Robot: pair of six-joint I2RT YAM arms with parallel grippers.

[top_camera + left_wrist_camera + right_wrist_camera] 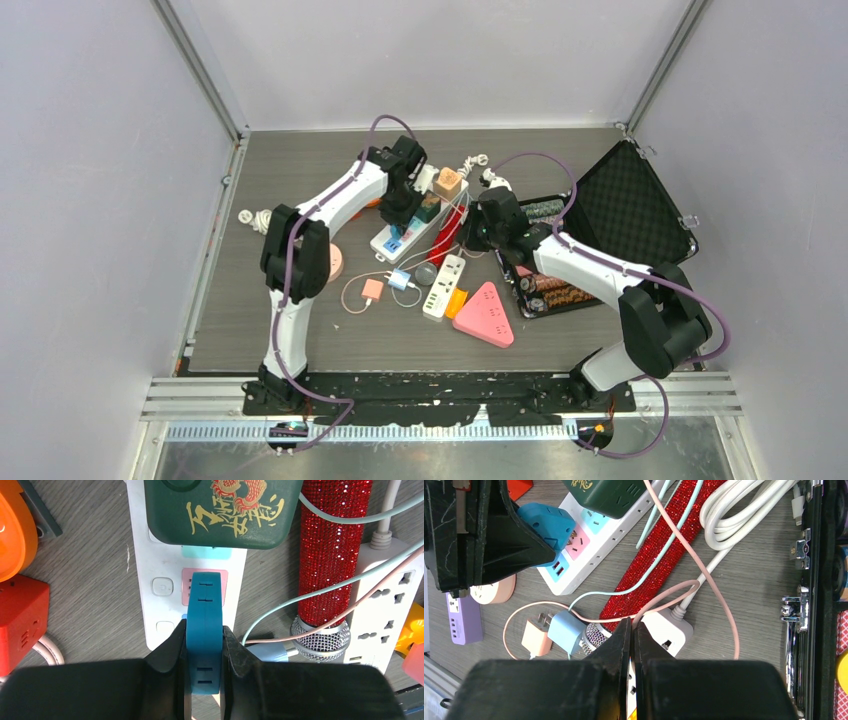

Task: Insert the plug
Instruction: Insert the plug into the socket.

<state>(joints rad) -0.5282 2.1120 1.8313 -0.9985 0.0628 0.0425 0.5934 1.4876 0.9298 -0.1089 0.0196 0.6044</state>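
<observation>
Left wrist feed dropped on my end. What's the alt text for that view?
The left gripper is shut on a blue plug block, held over the pink socket of a white power strip; whether its pins are in cannot be seen. A green adapter sits on the strip just beyond, and a red glitter microphone lies to the right.

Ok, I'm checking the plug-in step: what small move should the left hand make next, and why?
Probably ease the blue plug straight down: the left hand grips it right above the pink socket of the white power strip, and it doesn't look seated yet.
</observation>
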